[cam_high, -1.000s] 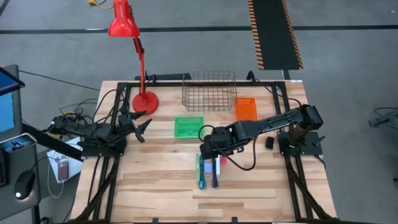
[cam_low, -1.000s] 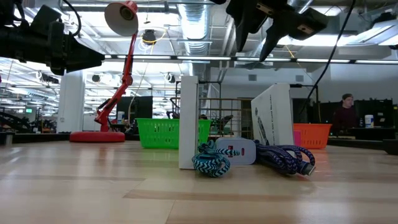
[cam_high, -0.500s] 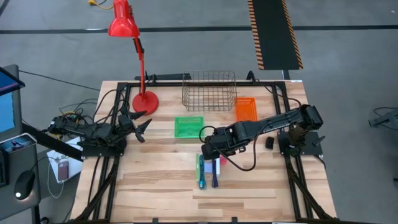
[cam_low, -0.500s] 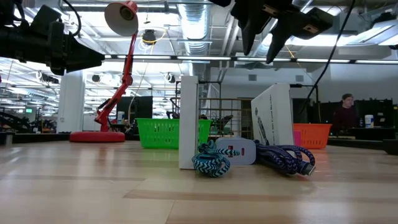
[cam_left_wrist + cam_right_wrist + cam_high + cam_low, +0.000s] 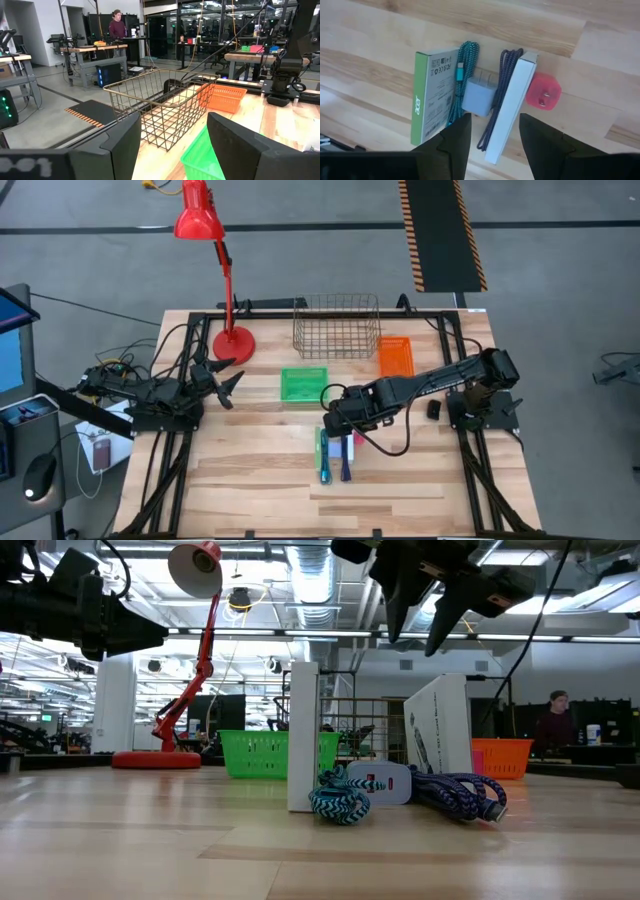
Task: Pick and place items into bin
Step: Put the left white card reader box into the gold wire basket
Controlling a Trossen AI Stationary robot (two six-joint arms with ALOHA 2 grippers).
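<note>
The items lie bunched mid-table: a white box with a green side (image 5: 434, 95), a teal braided cable (image 5: 462, 70), a pale blue-grey plug block (image 5: 479, 97), a dark blue braided cable (image 5: 500, 95), a second white box (image 5: 512, 110) and a pink-red plug block (image 5: 543, 92). Both boxes stand on their long edges (image 5: 302, 735) (image 5: 440, 725). My right gripper (image 5: 415, 625) (image 5: 492, 145) hangs open above the bunch (image 5: 335, 452), fingers pointing down and touching nothing. My left gripper (image 5: 225, 385) waits open near the table's left edge.
A wire basket (image 5: 337, 325) stands at the far edge, with an orange bin (image 5: 396, 355) to its right and a green bin (image 5: 303, 384) just beyond the items. The red lamp's base (image 5: 233, 342) sits far left. Bare wood lies toward the near edge.
My right gripper has come down a little toward the items, still open. The items have not moved.
</note>
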